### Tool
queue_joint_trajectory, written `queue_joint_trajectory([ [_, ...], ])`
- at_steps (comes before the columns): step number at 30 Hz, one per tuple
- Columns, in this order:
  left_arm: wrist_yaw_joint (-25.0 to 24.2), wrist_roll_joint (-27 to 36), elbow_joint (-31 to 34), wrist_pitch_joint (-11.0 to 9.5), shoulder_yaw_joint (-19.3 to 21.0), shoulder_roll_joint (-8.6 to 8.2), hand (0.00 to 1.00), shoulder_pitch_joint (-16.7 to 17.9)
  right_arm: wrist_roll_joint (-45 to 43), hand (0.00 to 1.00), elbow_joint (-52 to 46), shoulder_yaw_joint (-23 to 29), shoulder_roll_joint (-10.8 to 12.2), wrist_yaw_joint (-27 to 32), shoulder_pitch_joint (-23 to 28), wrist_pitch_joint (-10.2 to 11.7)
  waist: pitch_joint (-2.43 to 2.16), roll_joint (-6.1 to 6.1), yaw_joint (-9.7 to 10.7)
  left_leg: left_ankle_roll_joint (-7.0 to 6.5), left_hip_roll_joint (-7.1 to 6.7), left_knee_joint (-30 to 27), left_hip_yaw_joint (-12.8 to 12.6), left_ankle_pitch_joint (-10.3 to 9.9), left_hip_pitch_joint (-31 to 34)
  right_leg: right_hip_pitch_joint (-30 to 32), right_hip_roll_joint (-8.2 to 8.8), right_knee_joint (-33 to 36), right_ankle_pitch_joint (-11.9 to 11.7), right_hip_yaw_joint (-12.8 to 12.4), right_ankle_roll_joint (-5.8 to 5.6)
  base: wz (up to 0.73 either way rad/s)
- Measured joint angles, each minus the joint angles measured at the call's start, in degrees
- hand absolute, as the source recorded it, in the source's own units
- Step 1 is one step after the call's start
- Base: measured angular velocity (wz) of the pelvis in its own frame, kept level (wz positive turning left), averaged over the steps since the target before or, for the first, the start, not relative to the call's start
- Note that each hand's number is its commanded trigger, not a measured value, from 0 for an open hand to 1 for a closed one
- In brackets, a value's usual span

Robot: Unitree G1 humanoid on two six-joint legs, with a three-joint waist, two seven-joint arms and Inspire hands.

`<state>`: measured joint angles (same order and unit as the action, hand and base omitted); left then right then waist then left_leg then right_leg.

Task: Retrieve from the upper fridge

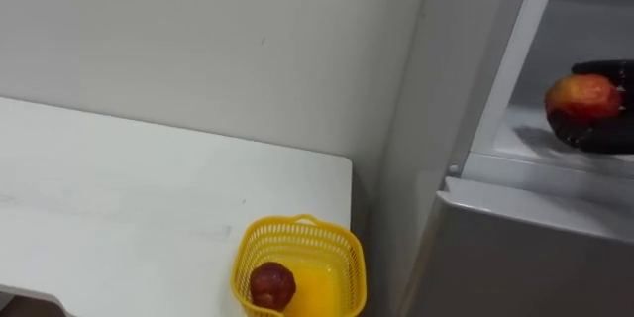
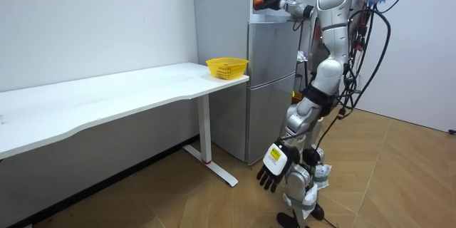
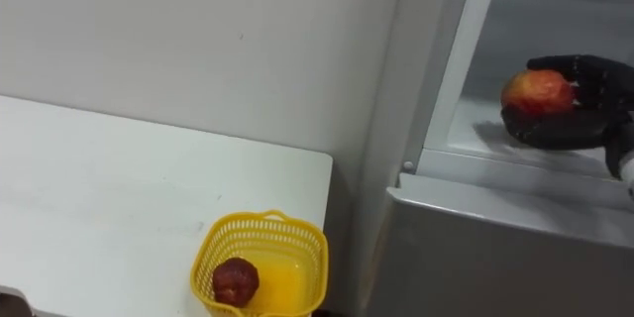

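A red and yellow apple (image 1: 582,98) sits in my right hand (image 1: 604,134), whose dark fingers are curled round it from below and behind. The hand holds it just above the white shelf (image 1: 525,144) inside the open upper fridge compartment. The room view has me standing upright before the grey fridge (image 2: 271,92), right arm stretched up into its top part, where the apple (image 2: 259,1) glows orange. My left hand (image 2: 274,172) hangs low at my side with relaxed fingers and holds nothing.
A yellow plastic basket (image 1: 337,248) stands at the near right corner of the white table (image 1: 149,208), left of the fridge, with a dark red fruit (image 1: 271,285) in it. The closed lower fridge door (image 1: 515,248) lies below the shelf. A white wall runs behind the table.
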<state>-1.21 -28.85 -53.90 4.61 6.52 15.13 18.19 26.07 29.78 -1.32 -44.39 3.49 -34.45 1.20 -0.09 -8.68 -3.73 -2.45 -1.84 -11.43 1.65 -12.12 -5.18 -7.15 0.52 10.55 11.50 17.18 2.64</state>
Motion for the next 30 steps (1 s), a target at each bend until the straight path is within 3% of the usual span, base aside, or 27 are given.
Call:
queue_joint_trajectory([
  [6, 1.0, 0.2, 0.0, 0.0, -0.7, -0.08, 0.0, -0.8, -2.0, 1.0, -12.0, 0.0, 2.0, 2.9, 6.1, 0.0, 0.58, 1.01, 0.1, -0.13, 0.17, 0.1, -1.2, -0.2, -0.4, -0.1, -0.08, 0.1, -0.1, -1.2, 0.07, -0.1],
  [12, 2.2, 1.3, -0.1, -0.2, -0.9, -0.38, 0.0, -0.6, -5.1, 1.0, -20.4, 1.0, 2.7, 5.1, 9.7, 0.1, -0.29, 2.6, 0.9, -0.16, 0.21, 0.1, -1.7, -0.2, -0.6, 0.1, -0.1, 0.2, -0.1, -1.5, 0.09, -0.02],
  [17, 4.5, 2.0, -3.5, -2.2, -1.0, -1.19, 0.0, -0.6, -13.7, 1.0, -33.6, 3.9, 6.8, 7.7, 17.1, 2.0, -0.25, 3.27, 0.8, -0.14, 0.47, 0.7, -2.7, -0.2, -1.4, -0.3, -0.29, 0.2, -0.1, -2.2, 0.1, -0.07],
  [22, 5.6, 2.3, -3.5, -2.9, -1.1, -1.26, 0.0, -0.4, -18.9, 1.0, -44.1, 5.0, 10.9, 8.5, 22.8, 4.3, -0.17, 3.81, 1.4, -0.08, 0.6, 0.9, -3.3, -0.3, -1.3, -0.1, -0.41, 0.2, -0.2, -2.9, 0.32, -0.06],
  [27, 6.9, 2.3, -4.7, -4.9, -1.2, -1.31, 0.0, -1.0, -25.6, 1.0, -51.4, 4.8, 11.3, 10.2, 26.6, 8.2, -0.19, 4.07, 1.1, -0.06, 0.68, 0.8, -3.9, -0.3, -1.5, 0.0, -0.47, 0.2, -0.2, -3.4, 0.33, -0.06],
  [30, 7.9, 2.4, -6.2, -5.4, -2.7, -1.3, 0.0, -2.1, -27.3, 1.0, -54.4, 3.5, 11.8, 10.3, 26.7, 9.2, -0.14, 4.08, 0.2, -0.06, 0.93, 1.1, -5.1, -0.3, -1.9, 0.2, -0.73, 0.3, -0.3, -4.5, 0.41, -0.2],
])
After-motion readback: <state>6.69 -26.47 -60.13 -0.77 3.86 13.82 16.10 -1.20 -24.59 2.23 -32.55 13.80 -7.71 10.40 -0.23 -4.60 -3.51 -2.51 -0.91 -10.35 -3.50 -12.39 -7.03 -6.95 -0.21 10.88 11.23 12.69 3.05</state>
